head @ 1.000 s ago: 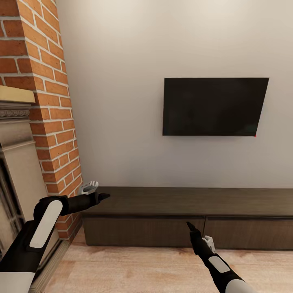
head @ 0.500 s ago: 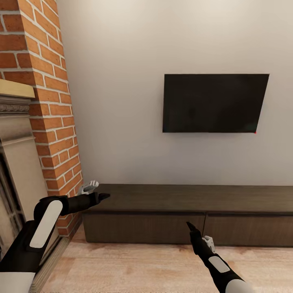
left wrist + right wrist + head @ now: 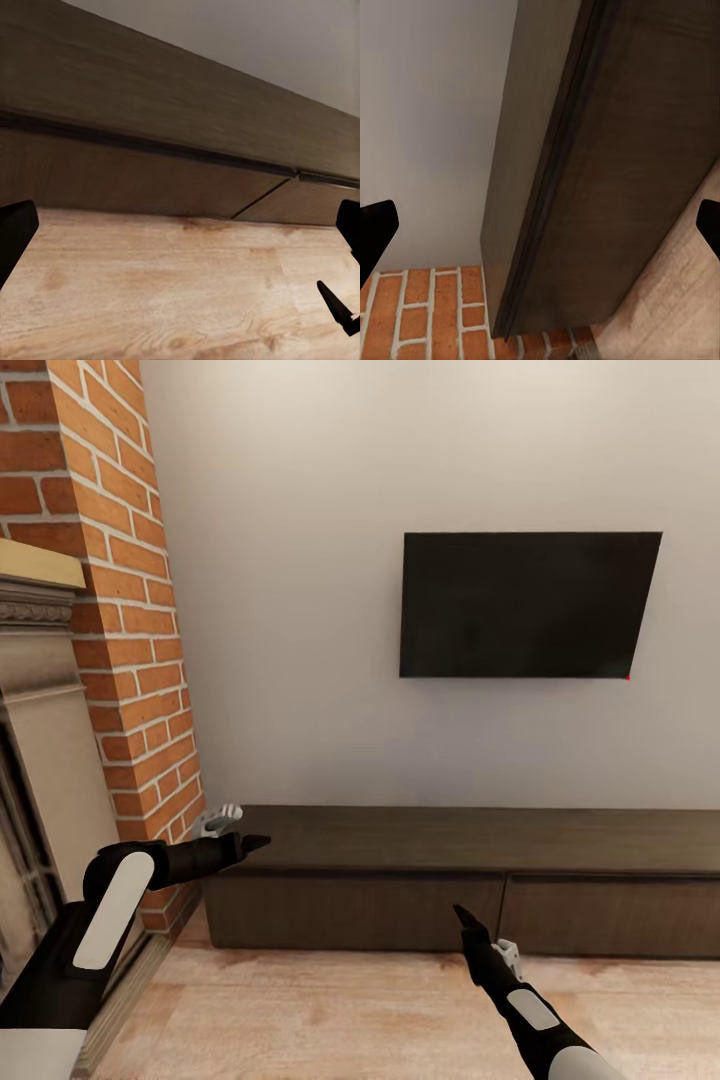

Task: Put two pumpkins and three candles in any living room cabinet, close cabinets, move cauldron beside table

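The long dark cabinet sits against the wall under the television, both fronts shut. Left gripper and right gripper hover empty before it, fingers spread

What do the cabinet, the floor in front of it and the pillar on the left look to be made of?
Cabinet: dark-brown wood or veneer, matte, faint grain on flat handleless fronts. Floor: light wood planks, visible grain and knots. Pillar: red brick with pale mortar joints.
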